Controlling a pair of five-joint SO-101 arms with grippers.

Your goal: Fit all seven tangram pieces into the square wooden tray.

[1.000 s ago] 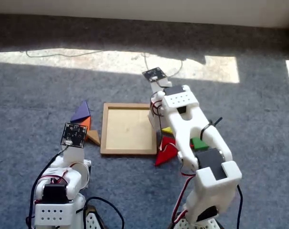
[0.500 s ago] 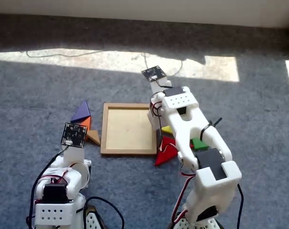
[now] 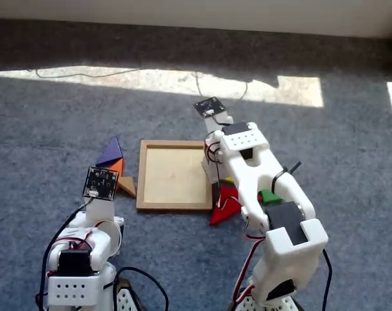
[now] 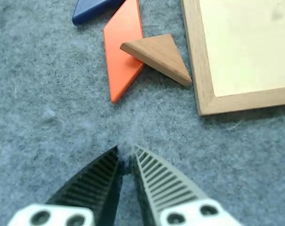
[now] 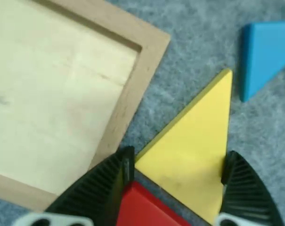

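The square wooden tray lies on the carpet with nothing in it. My right gripper is open and straddles a yellow triangle just outside the tray's right rim. A red piece lies under that triangle's near edge, and a light blue triangle is beyond it. My left gripper is shut and empty over bare carpet. It is short of an orange parallelogram, a wooden triangle leaning on it, and a dark blue piece.
From above, the right arm covers the tray's right edge, with a red triangle and a green piece beside it. The left arm is at the near left. Cables run along the sunlit strip behind.
The right arm has dipped a little toward the pieces beside the tray and hides more of the yellow triangle from above. The left arm has kept still.
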